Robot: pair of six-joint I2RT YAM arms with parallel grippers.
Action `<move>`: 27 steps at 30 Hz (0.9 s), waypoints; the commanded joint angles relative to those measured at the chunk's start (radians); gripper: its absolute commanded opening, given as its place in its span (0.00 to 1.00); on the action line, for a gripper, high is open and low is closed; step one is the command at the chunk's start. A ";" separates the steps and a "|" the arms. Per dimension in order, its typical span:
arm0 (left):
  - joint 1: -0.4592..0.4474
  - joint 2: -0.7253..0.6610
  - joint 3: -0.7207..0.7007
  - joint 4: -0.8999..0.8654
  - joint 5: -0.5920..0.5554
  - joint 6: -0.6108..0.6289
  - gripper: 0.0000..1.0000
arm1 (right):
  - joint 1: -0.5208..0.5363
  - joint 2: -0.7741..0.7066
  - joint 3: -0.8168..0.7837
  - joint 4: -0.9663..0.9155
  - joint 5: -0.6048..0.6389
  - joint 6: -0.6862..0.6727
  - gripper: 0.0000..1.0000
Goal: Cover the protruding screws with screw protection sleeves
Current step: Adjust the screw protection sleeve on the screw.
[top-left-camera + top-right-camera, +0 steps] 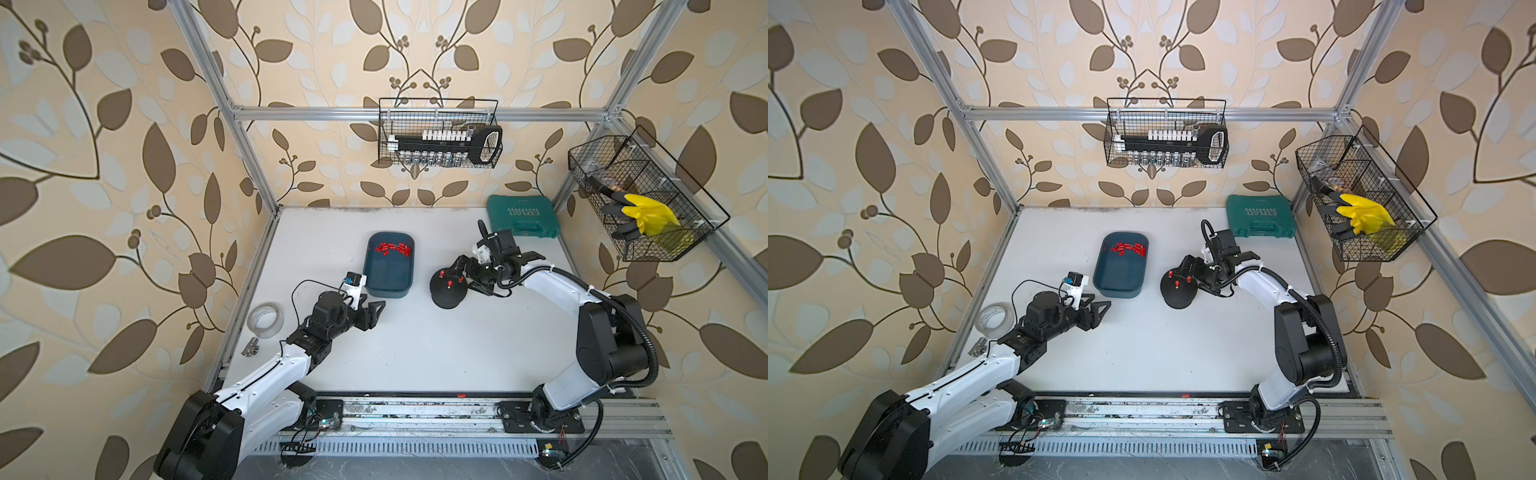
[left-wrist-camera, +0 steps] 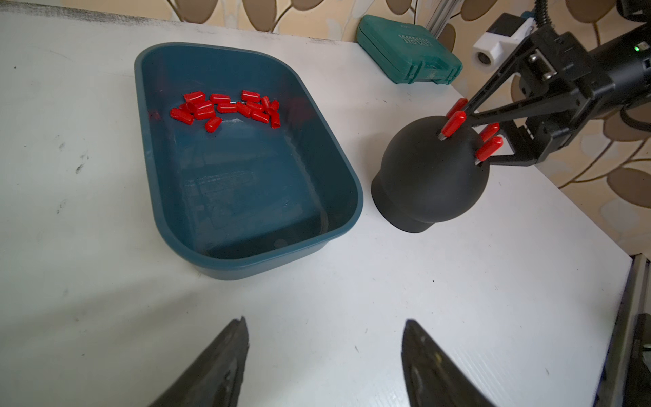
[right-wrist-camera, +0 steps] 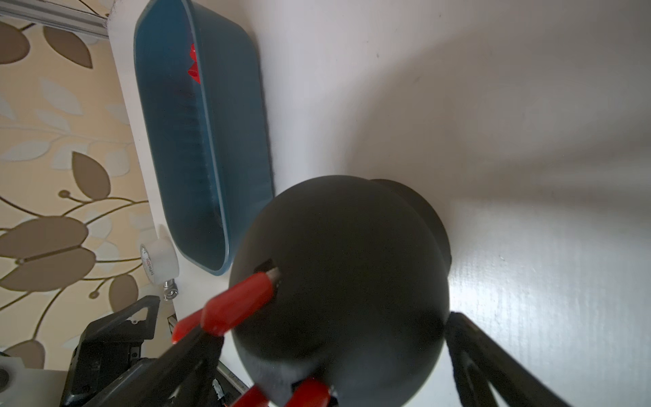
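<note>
- The black dome [image 1: 446, 291] sits on the white table [image 1: 415, 353], a bit right of the middle.
- The screws [image 3: 274, 272] stick out of the top of the dome. Four of them each wear a red sleeve [image 2: 454, 123]. Only a bit of silver shows at the bottom.
- The right gripper [image 2: 479, 137] is at the top of the dome, reaching in from the right. Its fingers are spread wide, with capped screws between them, and they pinch nothing. One finger [image 2: 510, 111] runs just beside a cap. I cannot tell if it touches.
- The blue tub [image 1: 384, 278] is just left of the dome. A pile of loose sleeves [image 1: 392, 249] lies at its far end.
- The left gripper [image 1: 374, 305] hangs over the table by the near end of the tub. Its fingers are spread apart and hold nothing.
- A stray sleeve [image 1: 460, 395] lies alone at the near edge of the table.
- A roll of tape [image 1: 266, 318] and a small silver fitting [image 1: 250, 347] are at the left edge.
- A green case [image 1: 521, 216] lies in the far right corner.
</note>
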 commanded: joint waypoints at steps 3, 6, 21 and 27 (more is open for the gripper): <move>-0.011 0.000 0.036 0.025 -0.002 0.023 0.71 | 0.003 -0.031 0.035 0.002 0.003 -0.006 1.00; -0.011 -0.002 0.041 0.020 -0.003 0.023 0.71 | 0.002 -0.045 0.067 -0.016 0.010 -0.016 1.00; -0.011 0.004 0.038 0.025 -0.001 0.030 0.72 | 0.042 0.031 0.079 -0.065 0.093 -0.083 1.00; -0.011 0.001 0.038 0.019 -0.006 0.033 0.72 | 0.053 0.081 0.092 -0.067 0.103 -0.099 1.00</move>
